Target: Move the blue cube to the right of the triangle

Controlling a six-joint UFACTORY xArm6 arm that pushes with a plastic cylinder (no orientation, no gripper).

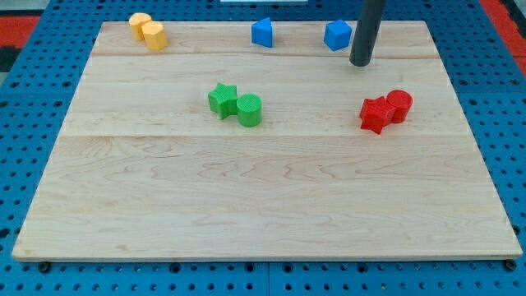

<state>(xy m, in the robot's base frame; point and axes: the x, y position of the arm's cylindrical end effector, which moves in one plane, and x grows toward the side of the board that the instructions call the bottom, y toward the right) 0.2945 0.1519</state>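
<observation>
The blue cube (337, 35) sits near the view's top edge, right of centre. The blue triangle block (262, 33) sits to its left along the same top edge, roughly ninety pixels away. My tip (360, 62) is the lower end of the dark rod that comes down from the view's top. It stands just right of and slightly below the blue cube, close to it; I cannot tell whether it touches.
Two yellow blocks (148, 30) touch at the top left. A green star (221, 99) and green cylinder (249, 109) touch left of centre. A red star (376, 114) and red cylinder (399, 104) touch at the right. The wooden board (263, 205) lies on blue pegboard.
</observation>
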